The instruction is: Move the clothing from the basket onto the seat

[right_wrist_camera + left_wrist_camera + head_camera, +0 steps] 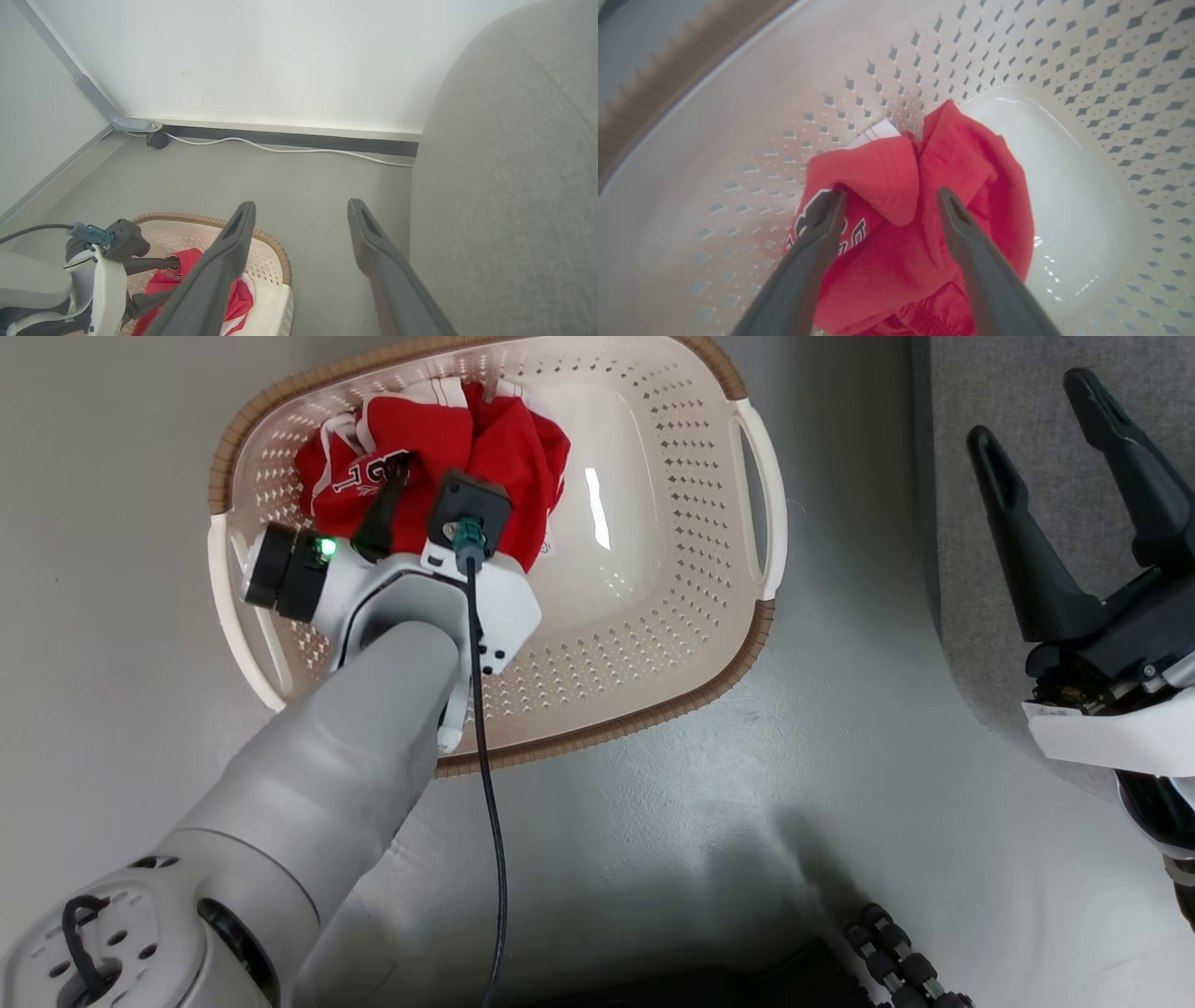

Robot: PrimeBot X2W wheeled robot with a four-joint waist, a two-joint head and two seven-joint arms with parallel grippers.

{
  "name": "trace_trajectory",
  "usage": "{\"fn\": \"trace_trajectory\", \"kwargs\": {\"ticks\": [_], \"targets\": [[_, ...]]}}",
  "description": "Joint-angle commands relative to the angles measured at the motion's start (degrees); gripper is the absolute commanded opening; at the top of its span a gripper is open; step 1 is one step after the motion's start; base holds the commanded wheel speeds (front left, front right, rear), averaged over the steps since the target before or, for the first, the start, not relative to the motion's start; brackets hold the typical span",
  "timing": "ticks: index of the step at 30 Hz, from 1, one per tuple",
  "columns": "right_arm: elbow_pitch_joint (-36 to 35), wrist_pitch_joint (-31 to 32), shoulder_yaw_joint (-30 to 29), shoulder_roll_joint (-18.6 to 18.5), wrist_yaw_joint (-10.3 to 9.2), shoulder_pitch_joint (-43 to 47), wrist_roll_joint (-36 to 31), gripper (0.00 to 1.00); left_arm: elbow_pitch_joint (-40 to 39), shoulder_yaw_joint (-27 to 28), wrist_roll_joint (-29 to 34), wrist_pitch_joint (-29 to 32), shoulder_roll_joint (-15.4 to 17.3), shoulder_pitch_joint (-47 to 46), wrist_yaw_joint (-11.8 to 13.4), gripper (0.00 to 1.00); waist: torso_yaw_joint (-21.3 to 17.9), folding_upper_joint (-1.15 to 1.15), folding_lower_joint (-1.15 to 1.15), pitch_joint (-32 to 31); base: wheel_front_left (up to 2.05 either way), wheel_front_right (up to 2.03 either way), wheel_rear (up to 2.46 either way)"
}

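Head view, basket point(691, 523): cream plastic with a brown rim and perforated sides, standing on the grey floor point(840, 756), left of the seat point(1008, 373) and apart from it.
Head view, clothing point(504, 448): a crumpled red heap with white trim and lettering, lying in the far-left part of the basket against its wall; the glossy bottom shows to the right of it.
Head view, left hand point(434, 471): down inside the basket over the heap. One dark finger lies across the lettering and the other is hidden under the wrist camera. A black cable point(485, 756) runs down the pale forearm.
Head view, right hand point(1030, 409): at the right edge, fingers spread wide and holding nothing, pointing up over the seat's rounded edge.
Left wrist view, left hand: released, its fingers well apart and straddling a raised fold of the clothing. Nothing is pinched between them, and whether the tips touch the cloth cannot be told.
Left wrist view, clothing: heaped against the perforated wall, with the lettering behind the left finger.
Right wrist view, right hand: fingers splayed, only floor between them.
Right wrist view, seat: grey fabric along the right side, crossed by a stitched seam.
Right wrist view, basket: at lower left with the clothing inside and the left hand's fingers at the heap.
Right wrist view, background: a white wall point(280, 60) with a dark skirting, and a white cord point(289, 150) lying along its foot.
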Motion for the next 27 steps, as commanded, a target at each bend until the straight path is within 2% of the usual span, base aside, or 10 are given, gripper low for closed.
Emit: {"fn": "trace_trajectory", "kwargs": {"ticks": [1,4,11,24,25,27], "targets": [[-0.9,-0.29,0.39,-0.98,0.16,2.37,0.17,1.0,0.09,-0.1,0.33,0.03,0.22,-0.94,1.28,1.0,0.08,0.0,0.0,0.46,0.0,0.0,0.0],[-0.93,-0.29,0.32,-0.93,0.16,2.38,0.28,1.0,0.6,-1.42,0.85,1.18,0.22,-1.8,1.52,1.0,0.15,0.0,0.0,0.73,0.0,0.0,0.0],[-1.23,-0.29,-0.5,-1.3,0.16,2.07,0.9,1.0,1.48,-2.97,3.03,5.66,0.22,-3.35,-0.88,1.0,-0.08,0.0,0.0,2.39,0.0,0.0,0.0],[-2.02,-0.29,-0.61,-0.73,0.16,0.93,0.88,1.0,7.28,-3.37,4.1,11.49,0.22,-4.4,-3.33,1.0,-2.48,0.0,0.0,4.44,0.0,0.0,0.0],[-1.95,-0.29,-0.65,-0.67,0.16,0.83,0.91,1.0,7.47,-3.37,3.86,11.61,0.22,-4.35,-3.53,0.95,-2.5,0.0,0.0,4.47,0.0,0.0,0.0],[-1.89,-0.29,-0.74,-0.51,0.16,0.53,0.93,1.0,7.6,-3.33,3.23,11.26,0.22,-4.14,-3.85,0.0,-2.53,0.0,0.0,4.45,0.0,0.0,0.0]]}}
